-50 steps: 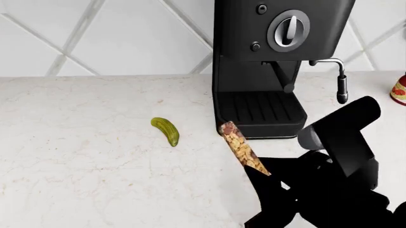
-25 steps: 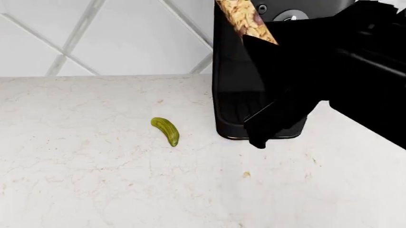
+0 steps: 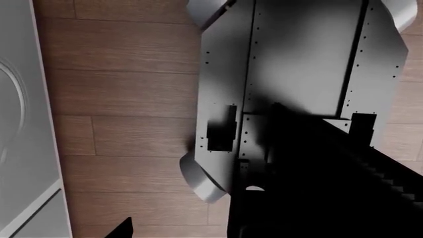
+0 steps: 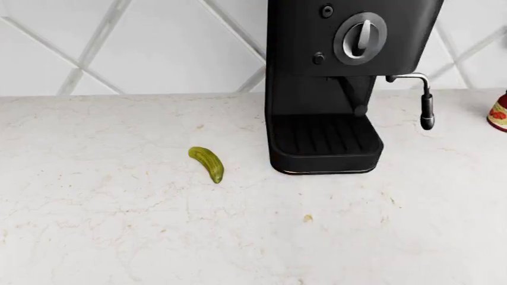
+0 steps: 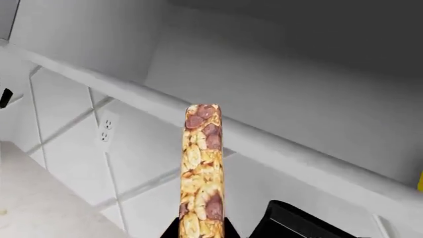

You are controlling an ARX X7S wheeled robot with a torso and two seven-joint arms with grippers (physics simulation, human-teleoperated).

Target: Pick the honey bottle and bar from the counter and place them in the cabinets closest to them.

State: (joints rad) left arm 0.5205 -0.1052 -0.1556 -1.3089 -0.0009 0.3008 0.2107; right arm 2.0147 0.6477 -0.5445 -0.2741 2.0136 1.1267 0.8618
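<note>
The bar (image 5: 201, 173), tan and brown with a grainy surface, shows only in the right wrist view. It stands out from my right gripper (image 5: 201, 232), which is shut on its lower end. Its rounded end is up by the pale lower edge of a wall cabinet (image 5: 278, 148). The white marble counter (image 4: 119, 225) fills the head view, with neither arm in it. The honey bottle is out of view. My left gripper (image 3: 185, 232) hangs open over the wood floor, nothing between its fingers; one dark fingertip (image 3: 126, 229) shows.
A black coffee machine (image 4: 341, 83) stands at the back of the counter. A green pickle (image 4: 208, 163) lies to its left, and a red-labelled jar (image 4: 498, 113) shows at the right edge. A wall socket (image 5: 106, 130) sits on the tiled wall. The robot's grey base (image 3: 290, 74) is under the left arm.
My right arm has risen with the bar, from low over the counter, past the coffee machine's front, and out of the head view. The pickle and machine have not moved.
</note>
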